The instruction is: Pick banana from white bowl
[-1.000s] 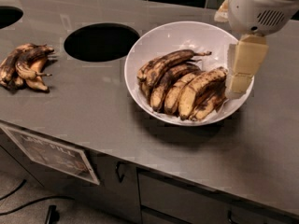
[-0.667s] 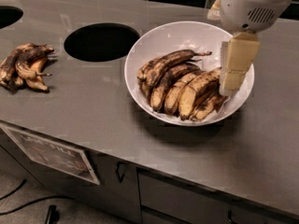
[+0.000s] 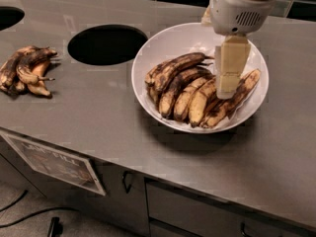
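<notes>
Fingers [image 3: 231, 65] of the cream-coloured two-finger gripper [image 3: 228, 94] are pointing straight down, one lining up behind the other from where I am standing, so I cannot tell whether they are spread or pressed together. The gripper is hanging under its white wrist housing [image 3: 239, 6] at about 3 o'clock in the large, round, shallow white bowl [image 3: 163, 41]. Its tip is sitting over the yellower, brown-blotched bananas [image 3: 200, 100]; I cannot tell whether it is touching them.

The long, curved, mostly brown-black banana [image 3: 175, 68] is lying along the heap's 11 o'clock edge, with its thin dark stem reaching toward the gripper.

To my eye the arm is lining up a grasp, and it is going to need to slide toward 10 o'clock first. The jaws should be straddling the dark banana across its width at mid-body, not at the flimsy stem. They should be closing gently on that soft skin, then lifting straight up so the neighbouring fruit is not dragged along. The small bunch of blackened bananas [image 3: 27, 70], lying well apart at 9 o'clock on the grey metal counter [image 3: 98, 122], is not the target.
</notes>
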Robot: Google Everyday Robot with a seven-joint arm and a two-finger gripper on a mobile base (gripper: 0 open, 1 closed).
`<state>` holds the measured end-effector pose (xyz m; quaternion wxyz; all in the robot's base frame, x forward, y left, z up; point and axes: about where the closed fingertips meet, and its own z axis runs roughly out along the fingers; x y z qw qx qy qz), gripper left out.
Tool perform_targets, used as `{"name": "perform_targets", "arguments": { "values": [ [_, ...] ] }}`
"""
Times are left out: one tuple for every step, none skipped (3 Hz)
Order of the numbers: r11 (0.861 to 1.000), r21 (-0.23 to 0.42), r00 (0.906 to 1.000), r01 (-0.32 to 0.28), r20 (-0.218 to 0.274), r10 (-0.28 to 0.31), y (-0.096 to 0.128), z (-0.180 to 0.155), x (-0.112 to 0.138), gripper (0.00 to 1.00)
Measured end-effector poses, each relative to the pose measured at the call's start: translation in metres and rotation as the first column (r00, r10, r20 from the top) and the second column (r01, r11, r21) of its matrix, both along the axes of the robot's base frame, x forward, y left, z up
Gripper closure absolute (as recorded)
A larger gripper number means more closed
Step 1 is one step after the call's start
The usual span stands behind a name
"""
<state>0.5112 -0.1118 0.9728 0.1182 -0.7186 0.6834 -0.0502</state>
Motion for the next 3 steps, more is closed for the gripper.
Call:
{"name": "perform_targets", "arguments": {
  "values": [
    [0.999,0.008,0.9987,-0.038,-0.033,0.039,0.009,-0.013,0.009,0.00],
    [0.999,0.008,0.9987,-0.039,-0.033,0.039,0.009,-0.013,0.010,0.00],
    [0.997,-0.004,0.9973,-0.071,-0.021,0.071,0.018,-0.012,0.021,0.00]
  ]
}}
